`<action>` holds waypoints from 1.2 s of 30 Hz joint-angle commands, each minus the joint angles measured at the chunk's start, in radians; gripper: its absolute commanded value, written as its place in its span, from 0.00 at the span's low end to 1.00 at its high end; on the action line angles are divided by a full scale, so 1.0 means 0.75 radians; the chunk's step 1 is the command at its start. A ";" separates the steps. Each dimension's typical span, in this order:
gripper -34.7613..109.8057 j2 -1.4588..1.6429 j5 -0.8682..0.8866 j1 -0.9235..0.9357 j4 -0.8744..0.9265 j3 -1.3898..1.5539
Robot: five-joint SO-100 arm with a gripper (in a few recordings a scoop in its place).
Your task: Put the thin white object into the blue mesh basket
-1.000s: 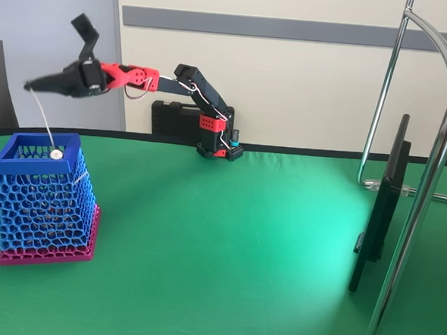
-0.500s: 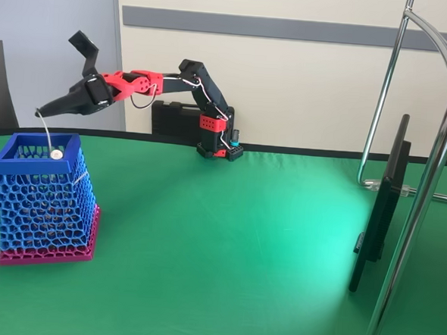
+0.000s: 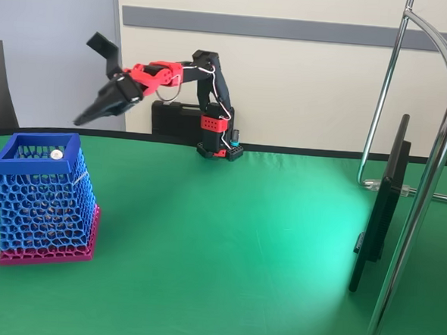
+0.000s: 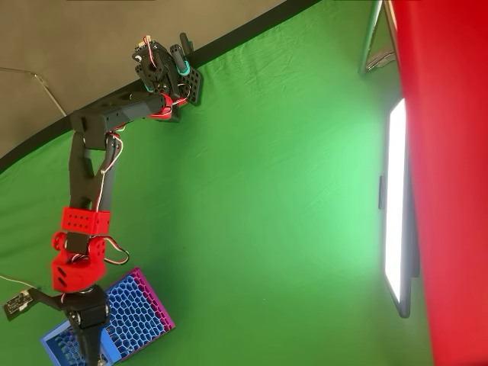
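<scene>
Since a second ago my arm has moved slightly down and to the right in the fixed view, and the stick that hung from my tool over the basket no longer hangs there. The tool sits in the upper left of that frame, pointing down and left, its jaws partly open with one finger raised, grasping nothing. The blue mesh basket stands at the left of the green surface on its magenta base. Inside the basket's rim I see a small white round disc; the thin white object itself I cannot make out through the mesh. In the overhead view the tool hangs over the basket at the lower left, and I cannot tell what else lies inside. A dark monitor stands on edge at the right.
</scene>
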 commanded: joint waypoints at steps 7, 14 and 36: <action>0.33 0.456 0.121 -0.178 0.006 0.493; 0.25 0.804 0.266 -0.325 -0.031 0.974; 0.24 2.268 0.929 -0.640 -0.057 2.510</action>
